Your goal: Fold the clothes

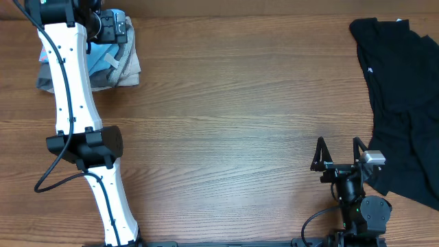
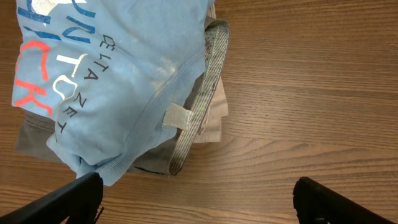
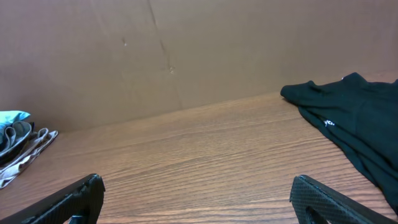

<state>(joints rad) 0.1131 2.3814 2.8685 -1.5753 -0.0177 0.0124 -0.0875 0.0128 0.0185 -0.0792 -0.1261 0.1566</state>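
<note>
On the worktop, the pile looks folded beneath the spread left claw; the black shirt, by the spread right claw, isn't.

**Soft, even light from above; crisp focus nearly everywhere**

Bright and diffuse across the wooden table in the overhead view, with grain crisp from edge to edge. Casts only a thin, soft-edged shadow beside the left arm. Renders the black garment as a nearly flat dark mass, folds barely readable.

Sharp in the left wrist view on the lettering of the light blue T-shirt, with a narrow soft shadow on the wood below it. Leaves the left gripper's fingers dark and slightly soft at the bottom corners.

Dimmer and browner in the right wrist view, with a pale sheen on the wood before the backdrop and the right gripper's fingers near-black.
</note>
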